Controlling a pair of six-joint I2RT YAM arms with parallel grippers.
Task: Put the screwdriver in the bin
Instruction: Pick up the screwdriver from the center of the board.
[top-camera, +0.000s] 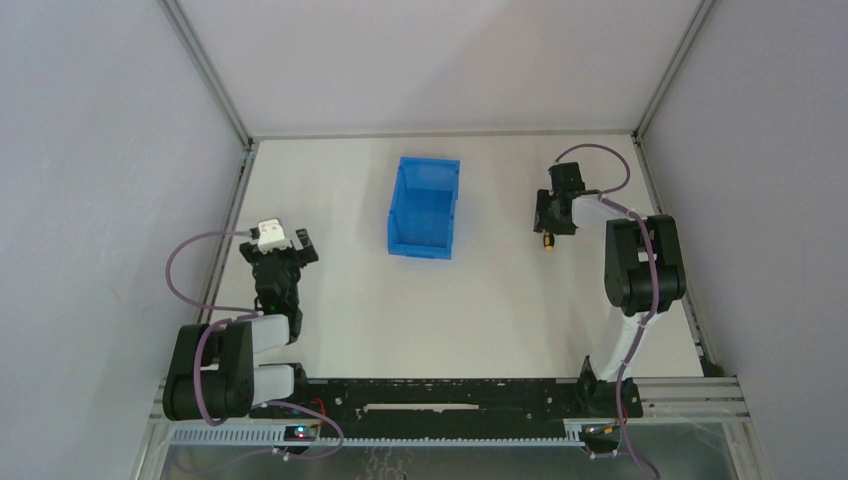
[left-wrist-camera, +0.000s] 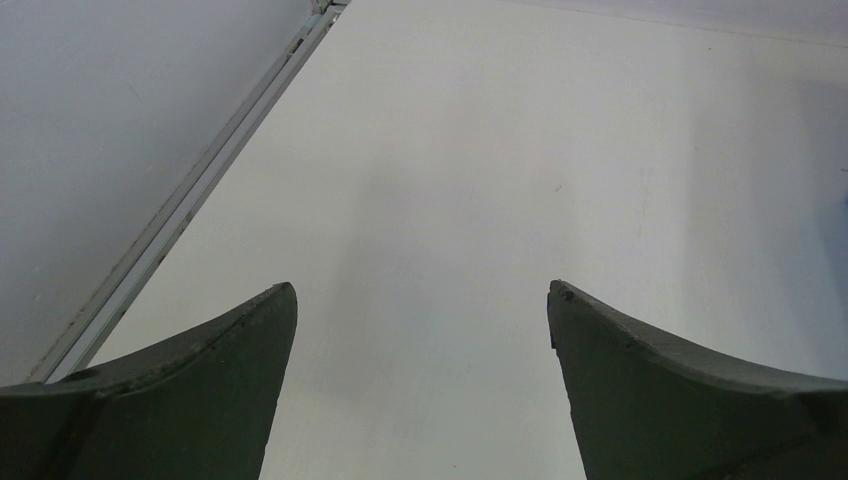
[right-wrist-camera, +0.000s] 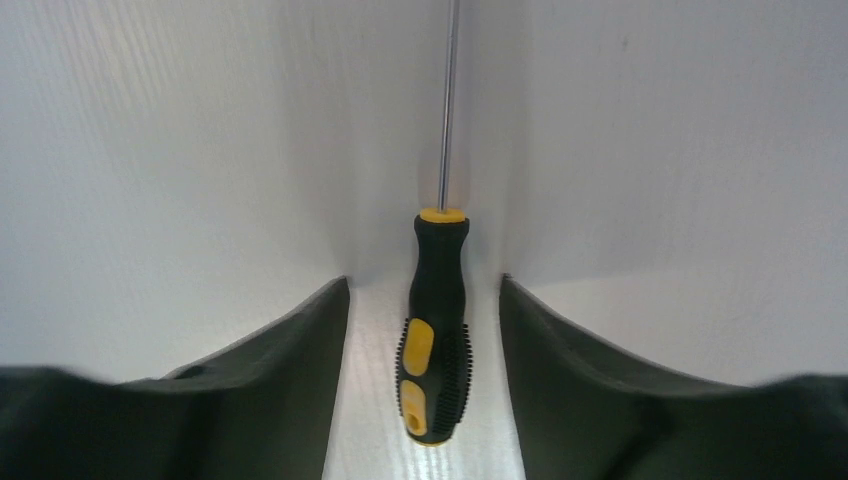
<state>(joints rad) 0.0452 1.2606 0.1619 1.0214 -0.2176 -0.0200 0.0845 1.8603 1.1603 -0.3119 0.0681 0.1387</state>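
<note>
The screwdriver lies flat on the white table, right of the blue bin. In the right wrist view its black-and-yellow handle sits between my two fingers and its thin shaft points away from me. My right gripper straddles the handle with its jaws partly closed. A narrow strip of table shows on each side, so neither finger touches the handle. From above, the right gripper is down over the tool. My left gripper is open over bare table and holds nothing; from above the left gripper is far left.
The bin stands upright mid-table with its lower front edge toward me, well left of the screwdriver. Metal frame rails and grey walls close in the table on the left, back and right.
</note>
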